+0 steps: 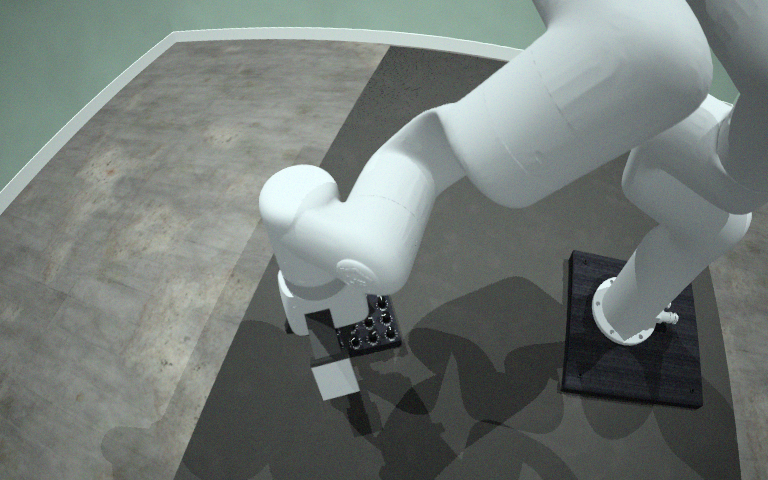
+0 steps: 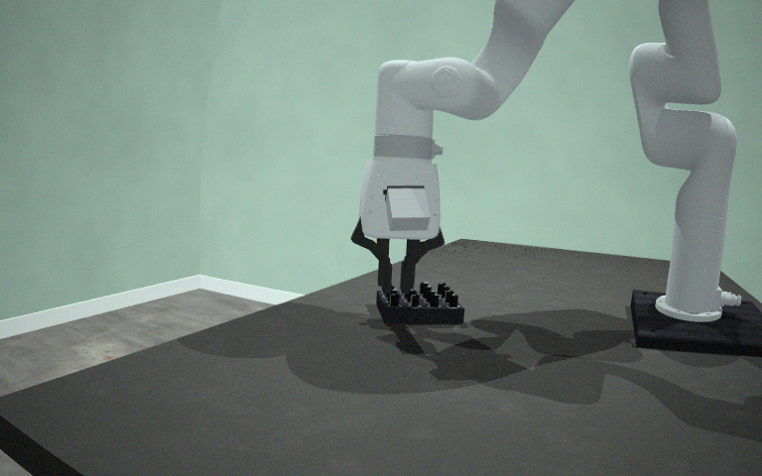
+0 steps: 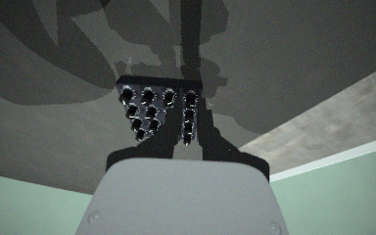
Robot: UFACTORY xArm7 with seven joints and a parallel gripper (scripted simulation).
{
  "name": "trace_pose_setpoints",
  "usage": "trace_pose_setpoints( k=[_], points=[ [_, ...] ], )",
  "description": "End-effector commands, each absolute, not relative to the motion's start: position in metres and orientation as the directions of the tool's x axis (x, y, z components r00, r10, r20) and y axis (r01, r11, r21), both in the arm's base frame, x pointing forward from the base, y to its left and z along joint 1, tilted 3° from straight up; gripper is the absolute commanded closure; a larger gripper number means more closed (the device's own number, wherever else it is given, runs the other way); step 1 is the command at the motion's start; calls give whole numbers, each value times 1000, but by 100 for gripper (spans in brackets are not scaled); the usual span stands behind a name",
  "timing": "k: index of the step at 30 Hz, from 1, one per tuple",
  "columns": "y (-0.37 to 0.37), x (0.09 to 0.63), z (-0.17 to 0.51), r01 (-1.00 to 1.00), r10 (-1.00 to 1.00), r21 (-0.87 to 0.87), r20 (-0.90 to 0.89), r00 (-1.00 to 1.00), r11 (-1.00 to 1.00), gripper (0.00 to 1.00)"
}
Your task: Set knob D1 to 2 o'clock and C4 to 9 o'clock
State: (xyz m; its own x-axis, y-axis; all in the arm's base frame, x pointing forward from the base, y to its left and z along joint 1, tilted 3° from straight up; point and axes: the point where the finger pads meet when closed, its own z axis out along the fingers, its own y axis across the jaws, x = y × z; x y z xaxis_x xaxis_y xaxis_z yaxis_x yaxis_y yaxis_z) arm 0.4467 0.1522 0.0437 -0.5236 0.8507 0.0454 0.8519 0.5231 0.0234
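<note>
The black knob box (image 1: 378, 349) (image 2: 422, 317) (image 3: 157, 80) stands flat on the table, with rows of black knobs in white rings of marks. My gripper (image 2: 396, 289) (image 3: 190, 107) points down, its fingers narrowly open and reaching down among the knobs at the box's left side in the exterior view. In the wrist view the fingers stand either side of the rightmost line of knobs, with a gap showing beside them; the left finger hides part of the neighbouring line. In the top view the arm hides the fingertips. Printed names, knob lines and socket cannot be made out.
The dark table (image 1: 481, 237) (image 2: 224, 426) (image 3: 59, 162) carries the box and many arm shadows. The arm's black base plate (image 1: 628, 384) (image 2: 640, 333) stands right of the box. The camera housing (image 1: 335, 379) (image 2: 408, 210) juts from the gripper body above the box.
</note>
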Motion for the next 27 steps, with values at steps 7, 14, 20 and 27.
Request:
trace_pose_setpoints(
  k=[7, 14, 20, 27],
  points=[
    [152, 448, 45, 852, 851, 27, 45, -523, 523, 81],
    [153, 448, 42, 852, 851, 27, 45, -523, 523, 81],
    [153, 448, 39, 852, 851, 27, 45, -523, 523, 81],
    [153, 448, 35, 852, 851, 27, 45, -523, 523, 81]
  ],
)
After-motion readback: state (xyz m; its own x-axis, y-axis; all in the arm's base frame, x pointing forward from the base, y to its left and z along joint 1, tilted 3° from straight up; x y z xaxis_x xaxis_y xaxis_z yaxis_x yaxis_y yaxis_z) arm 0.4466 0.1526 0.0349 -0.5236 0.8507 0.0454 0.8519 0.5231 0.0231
